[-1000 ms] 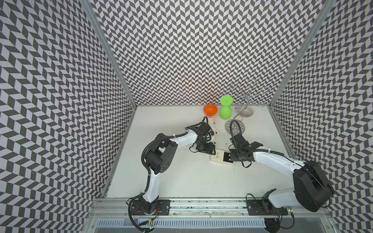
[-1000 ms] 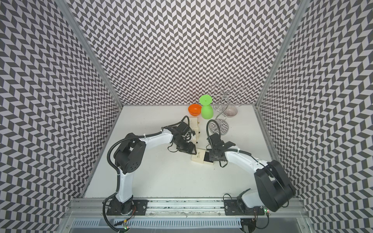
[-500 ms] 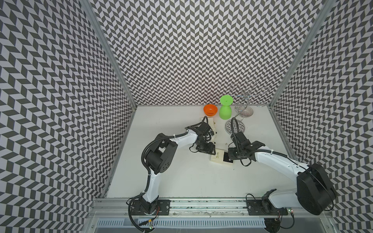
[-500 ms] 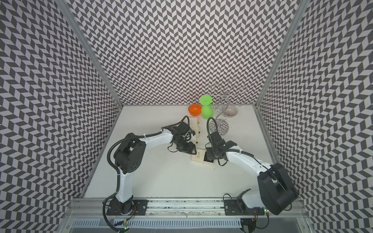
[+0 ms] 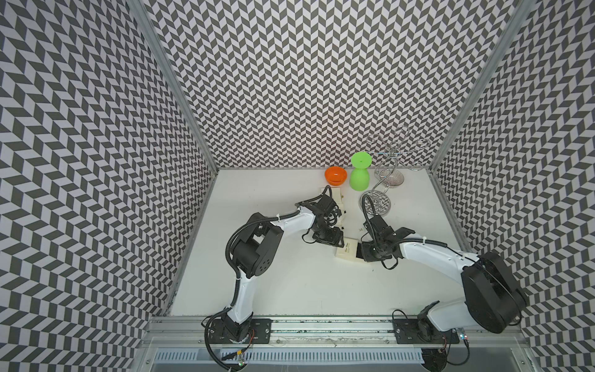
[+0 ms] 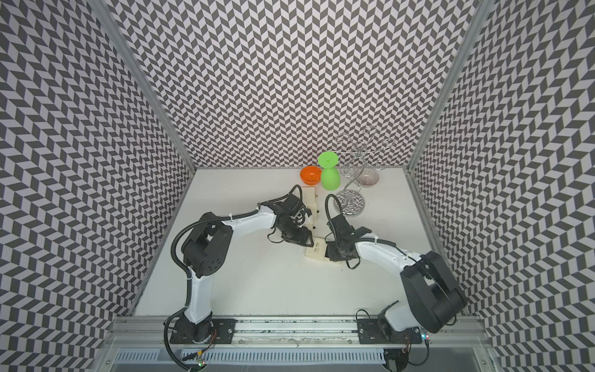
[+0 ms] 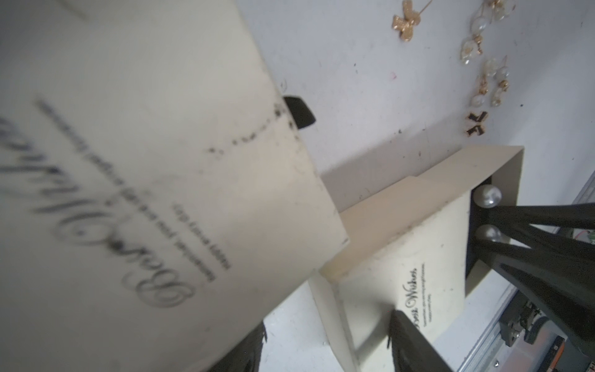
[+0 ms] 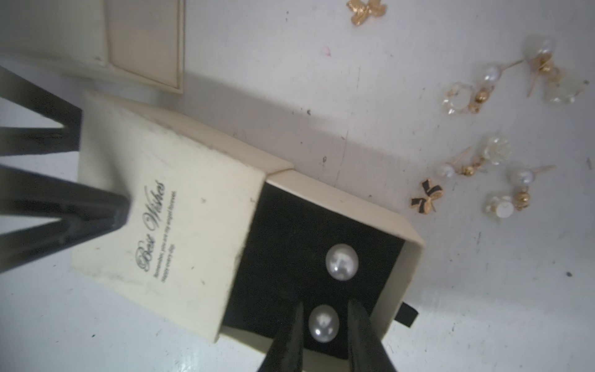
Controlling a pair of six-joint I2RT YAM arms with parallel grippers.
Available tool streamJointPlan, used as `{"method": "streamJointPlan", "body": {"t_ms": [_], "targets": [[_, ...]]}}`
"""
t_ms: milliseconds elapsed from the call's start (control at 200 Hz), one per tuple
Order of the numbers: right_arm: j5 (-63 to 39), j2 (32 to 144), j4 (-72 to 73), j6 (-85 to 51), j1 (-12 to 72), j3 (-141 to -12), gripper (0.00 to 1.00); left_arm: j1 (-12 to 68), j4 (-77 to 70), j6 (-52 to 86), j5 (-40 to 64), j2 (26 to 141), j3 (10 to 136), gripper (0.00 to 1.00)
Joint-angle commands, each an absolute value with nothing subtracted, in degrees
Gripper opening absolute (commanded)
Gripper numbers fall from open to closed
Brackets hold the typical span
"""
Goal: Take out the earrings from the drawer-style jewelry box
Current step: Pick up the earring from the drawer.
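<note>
Watching both top views, I see the jewelry box (image 5: 346,252) (image 6: 317,252) lying on the desk (image 5: 289,290), long axis running from left gripper (image 5: 338,244) to right gripper (image 5: 358,254). From the left wrist, left fingers (image 7: 409,341) are part open, one resting on its sleeve (image 7: 386,290). From the right wrist, the drawer (image 8: 370,225) stands open toward the right gripper; two pearl earrings (image 8: 342,261) sit in its foam (image 8: 289,241), posts presumably downward. Right fingers (image 8: 289,341) stand apart, straddling one; next they must close and lift straight up.

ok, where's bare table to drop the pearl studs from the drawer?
Bare: the wide front strip of the table between the open box and the base rail; also the back-left corner, left of the orange bowl. Crowded: back right, with green cup, wire stands, cream boxes, and loose earrings beside the box.
</note>
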State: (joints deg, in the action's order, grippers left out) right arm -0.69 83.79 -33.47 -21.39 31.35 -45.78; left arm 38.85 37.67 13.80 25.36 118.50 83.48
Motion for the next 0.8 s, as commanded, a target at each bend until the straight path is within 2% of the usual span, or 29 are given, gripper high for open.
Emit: {"method": "streamJointPlan", "body": {"t_ms": [0, 185, 521, 791], "targets": [[-1.61, 84.98, -30.06, -21.19, 31.65, -44.82, 0.22, 36.62, 41.22, 13.44, 10.99, 123.22, 81.47, 0.63], [-1.94, 84.74, -29.31, -21.66, 31.75, -45.73, 0.11, 36.69, 41.27, 13.45, 10.83, 123.11, 81.33, 0.63], [1.15, 78.48, -34.04, -22.93, 30.37, -51.36, 0.11, 36.74, 41.37, 13.45, 10.95, 123.29, 81.33, 0.63], [0.35, 78.45, -33.11, -23.76, 22.13, -51.88, 0.11, 36.74, 41.44, 13.45, 10.78, 123.22, 81.39, 0.63]]}}
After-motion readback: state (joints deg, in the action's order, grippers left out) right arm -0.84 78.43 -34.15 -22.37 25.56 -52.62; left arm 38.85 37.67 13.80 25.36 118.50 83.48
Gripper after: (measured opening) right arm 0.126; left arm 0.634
